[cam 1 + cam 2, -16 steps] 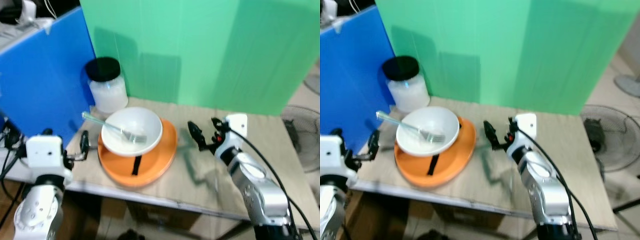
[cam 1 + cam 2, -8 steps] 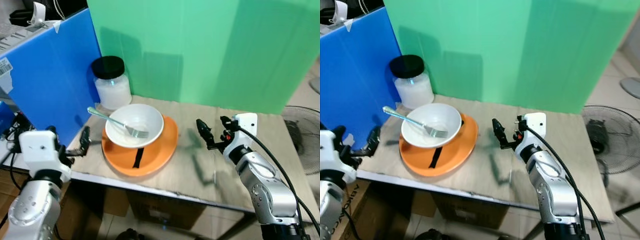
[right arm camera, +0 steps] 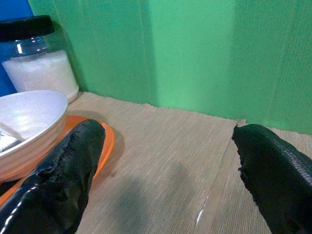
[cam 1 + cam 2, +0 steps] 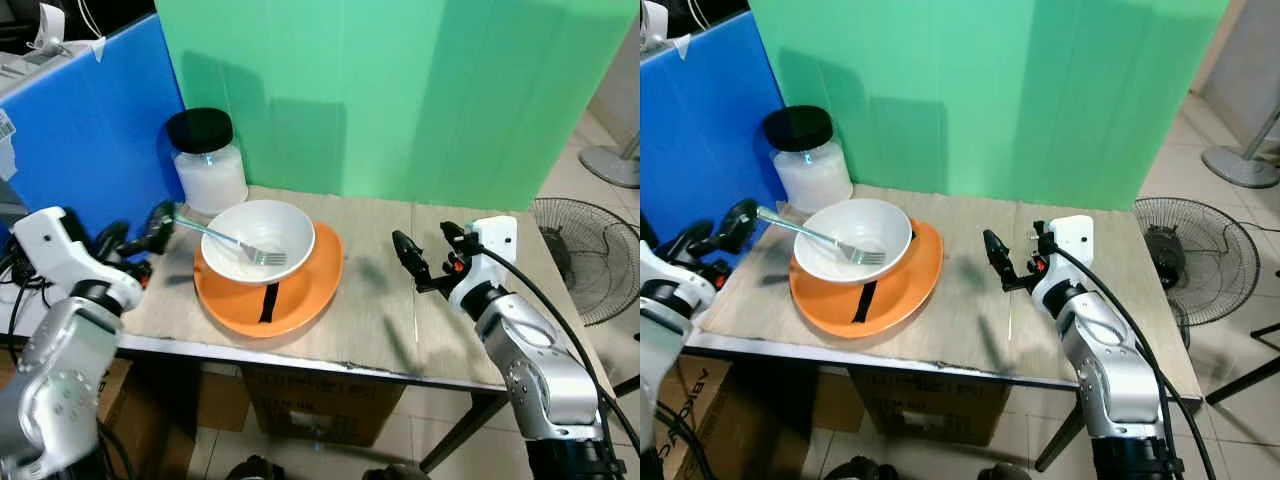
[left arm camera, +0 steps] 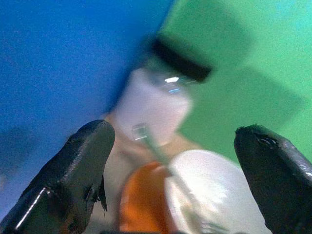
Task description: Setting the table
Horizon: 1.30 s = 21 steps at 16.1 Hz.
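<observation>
Now reaching the left gripper (image 4: 140,232), fingers spread wide, toward the fork (image 4: 228,243) handle in the white bowl (image 4: 258,240) on the orange plate (image 4: 300,300), probably to pinch it next, with the right gripper (image 4: 425,258) spread too, waiting above the table (image 4: 380,320).

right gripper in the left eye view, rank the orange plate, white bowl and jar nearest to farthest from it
From the right gripper:
1. Orange plate, to its left; its rim lies closest.
2. White bowl, resting on that plate, further left.
3. Jar with the black lid, at the table's far left corner by the blue panel.
</observation>
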Motion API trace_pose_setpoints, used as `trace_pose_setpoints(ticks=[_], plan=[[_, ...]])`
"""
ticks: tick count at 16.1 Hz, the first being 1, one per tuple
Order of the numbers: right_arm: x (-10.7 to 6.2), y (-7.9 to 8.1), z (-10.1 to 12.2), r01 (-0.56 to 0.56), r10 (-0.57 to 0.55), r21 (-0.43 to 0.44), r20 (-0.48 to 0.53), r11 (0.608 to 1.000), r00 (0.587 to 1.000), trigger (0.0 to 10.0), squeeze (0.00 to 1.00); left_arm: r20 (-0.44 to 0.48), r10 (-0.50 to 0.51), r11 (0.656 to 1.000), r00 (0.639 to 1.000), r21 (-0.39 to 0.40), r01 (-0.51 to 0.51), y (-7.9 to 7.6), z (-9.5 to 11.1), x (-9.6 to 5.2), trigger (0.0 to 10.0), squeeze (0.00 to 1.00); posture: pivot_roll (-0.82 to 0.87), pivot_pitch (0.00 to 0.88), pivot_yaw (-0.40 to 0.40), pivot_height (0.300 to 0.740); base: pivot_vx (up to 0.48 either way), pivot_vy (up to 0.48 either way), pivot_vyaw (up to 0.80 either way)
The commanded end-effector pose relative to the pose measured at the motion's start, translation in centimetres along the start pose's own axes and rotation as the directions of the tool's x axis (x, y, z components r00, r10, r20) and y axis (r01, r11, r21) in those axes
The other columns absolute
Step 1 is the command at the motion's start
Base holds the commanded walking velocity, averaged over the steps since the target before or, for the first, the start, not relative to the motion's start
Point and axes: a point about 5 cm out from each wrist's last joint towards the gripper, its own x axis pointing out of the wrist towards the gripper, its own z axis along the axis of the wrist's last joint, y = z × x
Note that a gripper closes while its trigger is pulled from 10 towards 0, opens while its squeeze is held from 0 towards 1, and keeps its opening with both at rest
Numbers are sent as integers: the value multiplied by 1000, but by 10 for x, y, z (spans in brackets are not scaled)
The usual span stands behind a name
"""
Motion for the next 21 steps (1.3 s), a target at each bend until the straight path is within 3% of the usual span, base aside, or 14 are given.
trace_pose_setpoints(ticks=[1, 6, 9, 11, 15, 19, 21], plan=[[-2, -1, 3, -6, 6, 0, 14, 1000, 1000, 10000, 0, -5, 51, 999, 999, -6, -51, 9, 2, 1, 10000, 0, -40, 41, 42, 740, 0, 0, 0], [-2, -1, 4, -14, 14, -6, 13, 1000, 1000, 10000, 0, -42, -11, 992, 999, -128, 6, 6, -1, 8, 10000, 0, -41, 46, 34, 740, 0, 0, 0], [-4, 3, 6, -68, 68, -17, 26, 998, 997, 10000, 0, -115, -26, 998, 993, -68, 18, 7, -8, 19, 10000, 0, -52, 51, 40, 740, 0, 0, 0], [-6, 3, 7, -72, 73, -24, 29, 997, 997, 10000, 0, -112, 1, 998, 994, -59, -7, 9, -7, 22, 10000, 0, -56, 50, 46, 740, 0, 0, 0], [-9, 6, 3, -66, 67, -18, 18, 998, 998, 10000, 0, -128, -78, 994, 989, 66, 87, -5, -12, 20, 10000, 0, -53, 56, 47, 740, 0, 0, 0], [-8, 14, 2, -126, 126, -12, 7, 992, 992, 10000, 0, -119, -62, 997, 991, 45, 67, -3, -12, 30, 10000, 0, -56, 62, 43, 740, 0, 0, 0], [-8, 14, 6, -194, 194, -15, 1, 981, 981, 10000, 0, -85, -17, 1000, 996, 5, 18, 7, -3, 37, 10000, 0, -59, 64, 42, 740, 0, 0, 0]])
